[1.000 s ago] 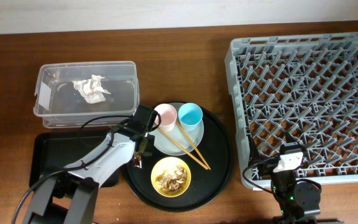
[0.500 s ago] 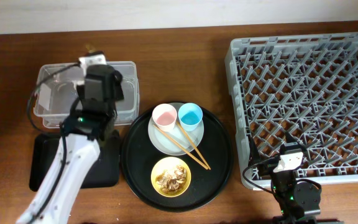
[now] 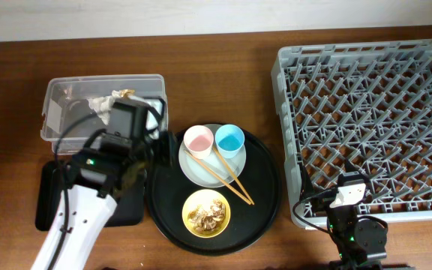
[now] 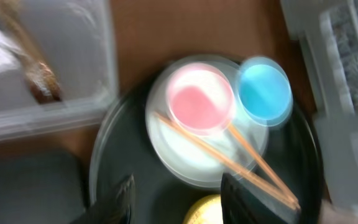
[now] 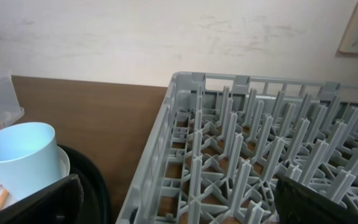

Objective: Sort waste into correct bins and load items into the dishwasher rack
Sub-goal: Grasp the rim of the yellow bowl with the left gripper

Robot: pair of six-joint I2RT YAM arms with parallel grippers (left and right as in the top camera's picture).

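Observation:
My left gripper point(image 3: 137, 150) is open and empty, above the gap between the clear tub point(image 3: 73, 127) and the round tray. The tub holds the white paper ball point(image 3: 100, 105) and the gold-brown wrapper point(image 3: 126, 94), which also shows in the left wrist view point(image 4: 39, 78). The pink cup point(image 3: 199, 139), the blue cup point(image 3: 229, 139) and two chopsticks point(image 3: 231, 180) rest on the pale plate point(image 3: 197, 171). The yellow bowl point(image 3: 206, 211) holds food scraps. My right gripper point(image 3: 349, 196) is open and empty at the front edge of the grey rack point(image 3: 366, 120).
The plate and bowl sit on a large round black tray point(image 3: 265, 187). The shallow black rectangular tray point(image 3: 51, 187) lies in front of the tub, partly under my left arm. The wrist view of the left arm is blurred.
My left gripper carried the wrapper from the round tray's left edge up over the tub and let it go. It has now swung back toward the round tray. The right arm has not moved.

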